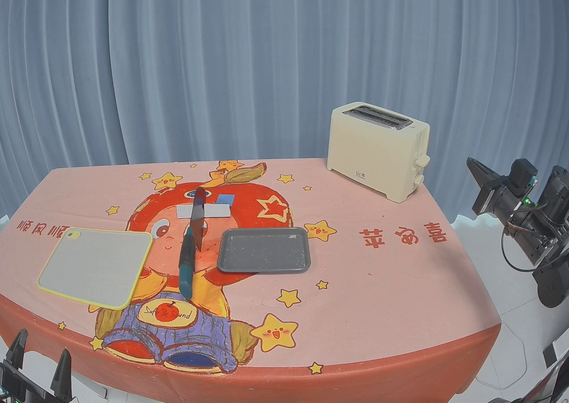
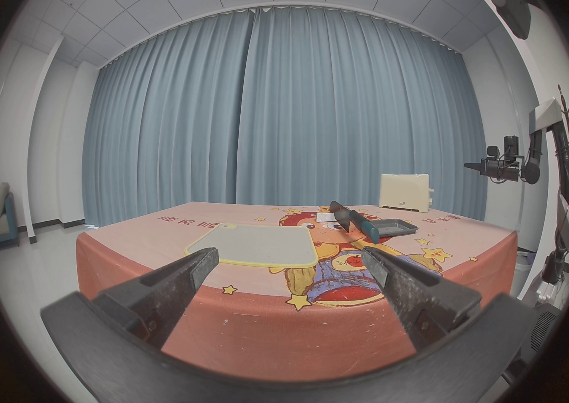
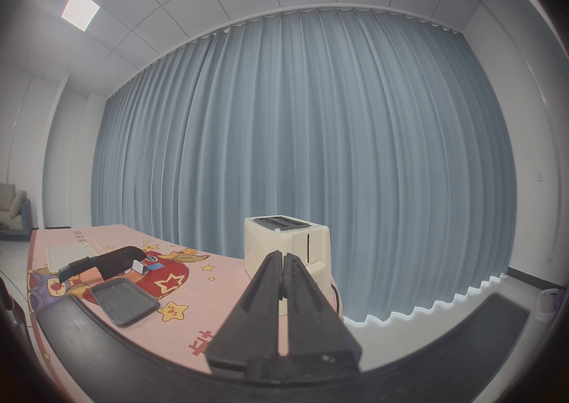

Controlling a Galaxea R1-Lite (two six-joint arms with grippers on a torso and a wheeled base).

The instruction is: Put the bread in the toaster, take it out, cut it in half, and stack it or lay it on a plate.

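Observation:
A cream toaster stands at the table's far right, its two top slots dark. A dark grey tray lies mid-table. To its left is a knife with a teal handle, its dark blade resting on a white strip. A pale cutting board with a yellow-green rim lies at the left. My left gripper is open with nothing in it, held off the table's near left edge, facing the cutting board. My right gripper is shut on nothing, off the table's right side, pointing toward the toaster.
The table wears a pink cloth with a cartoon print. A blue curtain hangs close behind the table. The cloth between the tray and the toaster is bare.

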